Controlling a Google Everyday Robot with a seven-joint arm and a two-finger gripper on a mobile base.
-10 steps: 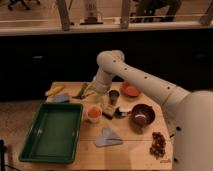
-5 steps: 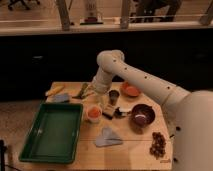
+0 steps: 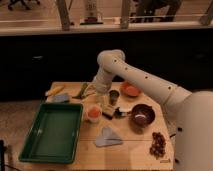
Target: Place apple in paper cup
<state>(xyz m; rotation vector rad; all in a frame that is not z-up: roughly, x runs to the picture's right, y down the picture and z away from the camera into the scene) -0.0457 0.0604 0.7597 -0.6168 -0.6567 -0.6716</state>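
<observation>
The apple (image 3: 93, 111) is a small orange-red round fruit that sits in the mouth of the short white paper cup (image 3: 93, 117), near the middle of the wooden table. My gripper (image 3: 102, 101) hangs at the end of the white arm, just above and to the right of the cup, close to the apple. It does not touch the apple.
A green tray (image 3: 52, 132) lies front left. A small dark metal cup (image 3: 114, 96), an orange bowl (image 3: 131, 90) and a dark bowl (image 3: 142, 115) stand to the right of the gripper. A grey cloth (image 3: 107, 136) lies in front, grapes (image 3: 159, 145) front right, a banana (image 3: 54, 91) back left.
</observation>
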